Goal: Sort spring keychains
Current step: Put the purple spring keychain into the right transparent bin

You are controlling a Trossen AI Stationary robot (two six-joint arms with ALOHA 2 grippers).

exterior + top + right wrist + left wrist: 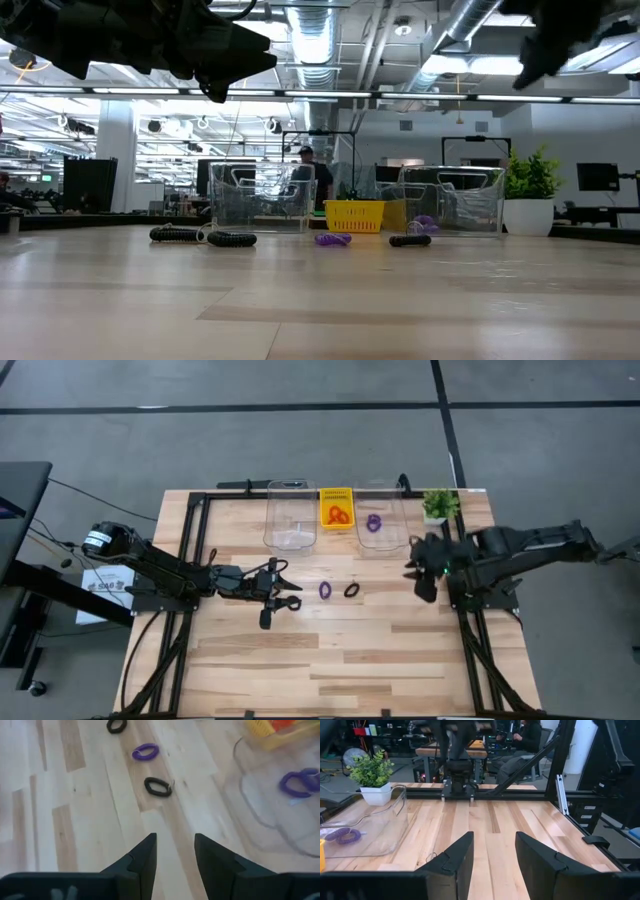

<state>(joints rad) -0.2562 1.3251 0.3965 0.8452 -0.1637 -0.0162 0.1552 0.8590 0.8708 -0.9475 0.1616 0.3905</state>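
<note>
I've got the left gripper (283,597) up off the table at the left-centre, fingers apart, nothing between them; a black keychain (291,603) lies on the wood right at its tip, though from above I cannot tell whether they touch. The right gripper (417,572) hangs above the right side of the table, near the clear bin on the right (392,538); its fingers (144,857) stand apart too, empty, with bare wood showing in the gap. In the middle of the table I see a purple keychain (325,590) and, just beside it, another black keychain (352,590), lying apart from each other; the right wrist view has both in line ahead of its fingers. At the far edge, the yellow basket (336,494) holds orange-red keychains (338,514); the right clear bin holds purple keychains (373,522); the left clear bin (290,515) sits on the basket's other side. A small potted plant (438,506) stands at the far right corner.
</note>
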